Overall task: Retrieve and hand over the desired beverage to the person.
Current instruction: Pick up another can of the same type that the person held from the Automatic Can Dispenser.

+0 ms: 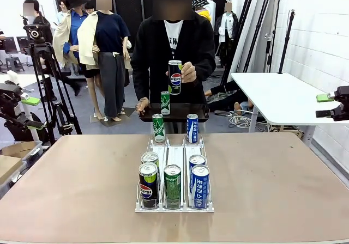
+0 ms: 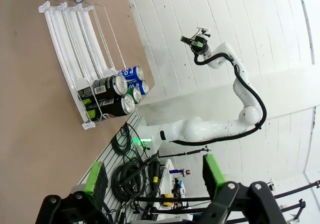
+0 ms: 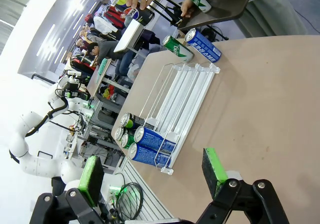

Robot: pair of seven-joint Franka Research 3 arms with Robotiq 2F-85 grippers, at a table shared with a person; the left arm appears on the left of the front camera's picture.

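**Likely the black aluminium Pepsi can [image 1: 148, 185]: thin-walled, slick, easy to dent**

This can stands upright at the near end of the white wire rack [image 1: 175, 152], in the 9 o'clock lane at the front stop. A second can stands just behind it at 12 o'clock. I take it as the wanted drink because the person [image 1: 172, 42], at 12 o'clock across the table, holds up a matching black can [image 1: 175, 77] in one hand [image 1: 188, 72].

A sealed can should be moderately heavy and stiff while full, yet smooth and thin-skinned. A hard squeeze could dent it, and a weak one could let it slide. The best hold looks to be across the middle of the body, above the rack's wire rail, with the pads on opposite sides.

At its 3 o'clock a green can [image 1: 172, 185] stands just beside it, leaving little room for a finger. Beyond that stand blue cans [image 1: 200, 185]. The rack sits in the middle of the brown desk [image 1: 272, 178].

The left gripper [image 2: 155, 174] and the right gripper [image 3: 152, 174] both have their jaws spread wide. They hold nothing and are well apart from the rack.
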